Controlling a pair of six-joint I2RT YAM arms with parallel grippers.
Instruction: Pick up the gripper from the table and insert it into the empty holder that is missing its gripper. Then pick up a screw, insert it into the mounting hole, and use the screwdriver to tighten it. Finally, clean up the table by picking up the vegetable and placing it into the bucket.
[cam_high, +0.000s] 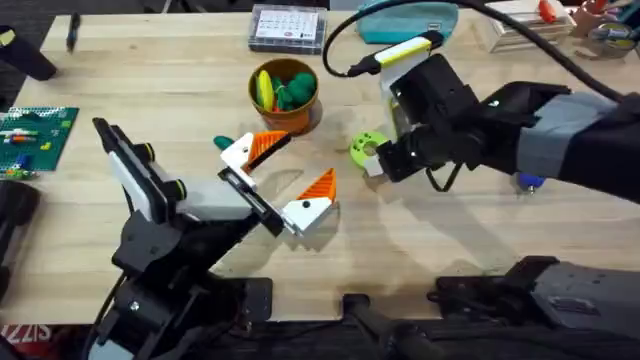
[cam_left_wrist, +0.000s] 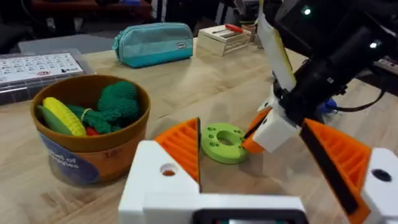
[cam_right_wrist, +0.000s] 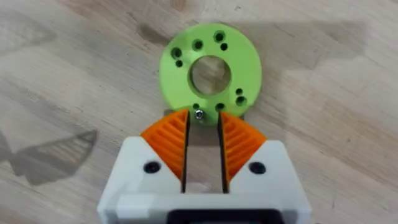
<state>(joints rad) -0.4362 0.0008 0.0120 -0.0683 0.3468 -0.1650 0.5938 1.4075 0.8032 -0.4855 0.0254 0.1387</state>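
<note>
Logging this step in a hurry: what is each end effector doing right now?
Left end effector: open, holding nothing.
Right end effector: nearly shut, pads at the rim of the lime-green disc, a tiny screw between the tips.

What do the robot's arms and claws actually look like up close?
Both arms are black. Each ends in a two-finger claw: white blocky fingers with orange ribbed pads, as on the left gripper and the right gripper. The left arm has a white section near the wrist. The right arm carries a yellow tag, a grey section and black cables.

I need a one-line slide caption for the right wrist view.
Right end effector, orange ribbed pads nearly closed, at the rim of a flat lime-green ring on the wooden table.
</note>
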